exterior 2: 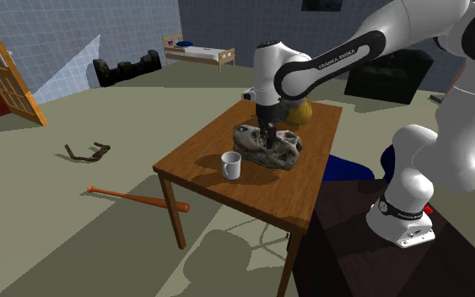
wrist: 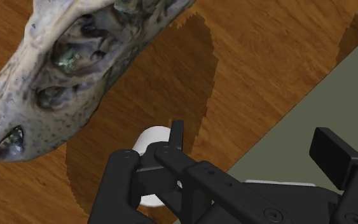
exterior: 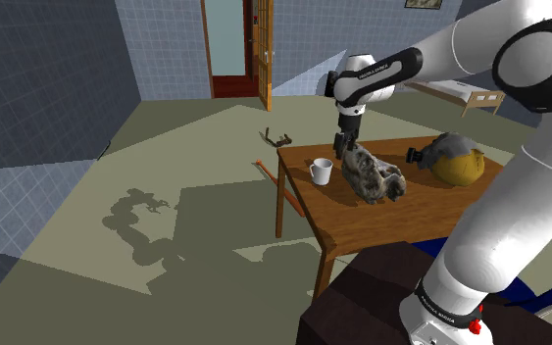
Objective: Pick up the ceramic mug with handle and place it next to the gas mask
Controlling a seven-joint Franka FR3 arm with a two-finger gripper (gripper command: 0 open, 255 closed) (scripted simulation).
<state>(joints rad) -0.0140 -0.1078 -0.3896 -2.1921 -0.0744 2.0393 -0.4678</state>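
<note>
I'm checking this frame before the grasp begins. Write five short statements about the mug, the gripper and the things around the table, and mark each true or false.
1. The mug stands upright on the table. True.
2. The gripper is shut on the mug. False: its fingers stand apart and hold nothing.
3. The baseball bat lies on the table. False: it lies on the floor beside the table.
4. The gripper hangs over the table, close to the grey mottled object. True.
5. The mug is yellow. False: it is white.
</note>
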